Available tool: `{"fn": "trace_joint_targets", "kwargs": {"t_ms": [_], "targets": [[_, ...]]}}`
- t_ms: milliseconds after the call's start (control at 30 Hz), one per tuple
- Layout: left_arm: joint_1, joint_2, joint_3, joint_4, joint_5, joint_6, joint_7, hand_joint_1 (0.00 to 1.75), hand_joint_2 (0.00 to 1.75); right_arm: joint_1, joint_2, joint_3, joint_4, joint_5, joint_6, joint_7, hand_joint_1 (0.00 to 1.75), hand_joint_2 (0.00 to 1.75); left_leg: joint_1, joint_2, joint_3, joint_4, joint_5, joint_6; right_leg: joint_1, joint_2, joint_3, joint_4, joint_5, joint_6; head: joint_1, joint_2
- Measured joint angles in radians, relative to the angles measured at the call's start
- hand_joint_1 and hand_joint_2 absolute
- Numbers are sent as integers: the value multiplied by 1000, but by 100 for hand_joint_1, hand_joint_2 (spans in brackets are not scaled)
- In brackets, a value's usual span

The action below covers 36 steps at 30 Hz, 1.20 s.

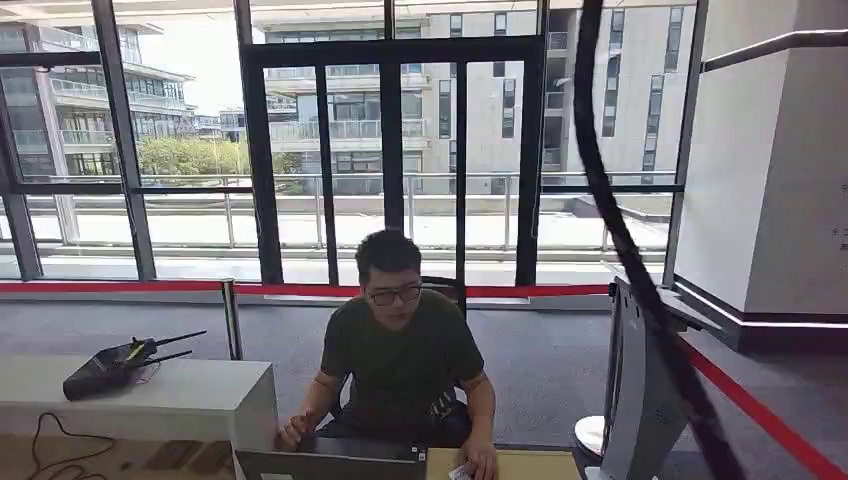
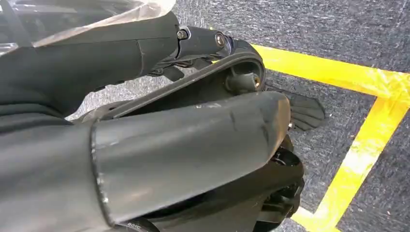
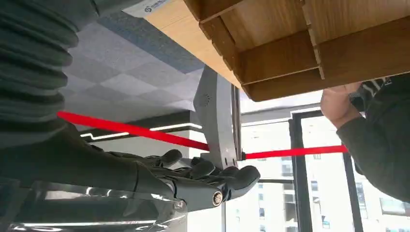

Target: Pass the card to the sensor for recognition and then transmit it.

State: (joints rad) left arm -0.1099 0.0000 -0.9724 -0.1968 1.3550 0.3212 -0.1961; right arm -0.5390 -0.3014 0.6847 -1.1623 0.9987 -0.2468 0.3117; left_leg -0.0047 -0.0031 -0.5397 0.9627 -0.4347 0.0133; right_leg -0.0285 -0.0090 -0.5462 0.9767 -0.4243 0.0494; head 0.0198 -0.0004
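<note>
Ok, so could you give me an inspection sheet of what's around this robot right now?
Surface: wooden desk, its compartments seen from the right wrist.
Job's things: grey sensor stand at the desk's end; small pale item by the person's hand, possibly the card.
Clutter: laptop; black antenna device on white counter.
Hands: right hand holds nothing, fingers apart; left hand too close to read.
Cables: thick black cable crossing the head view; thin cable beside the counter.
Surroundings: seated person, red barrier tape, glass doors, yellow floor tape.

Right hand (image 3: pixel 203 176) higher than wooden tabletop (image 3: pixel 290 53); grey sensor stand (image 3: pixel 217 125) just beyond fingers; person's arm (image 3: pixel 377 140) nearby
</note>
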Motion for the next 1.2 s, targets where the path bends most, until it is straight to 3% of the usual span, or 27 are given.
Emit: {"fn": "trace_joint_targets", "kwargs": {"t_ms": [1200], "targets": [[-1, 0, 0, 0, 10, 3, -4, 0, 0, -104, 109, 43, 322, 14, -71, -81, 0, 175, 0, 0, 0, 0, 0, 0, 0, 0, 0, 0, 0, 0, 0, 0]]}}
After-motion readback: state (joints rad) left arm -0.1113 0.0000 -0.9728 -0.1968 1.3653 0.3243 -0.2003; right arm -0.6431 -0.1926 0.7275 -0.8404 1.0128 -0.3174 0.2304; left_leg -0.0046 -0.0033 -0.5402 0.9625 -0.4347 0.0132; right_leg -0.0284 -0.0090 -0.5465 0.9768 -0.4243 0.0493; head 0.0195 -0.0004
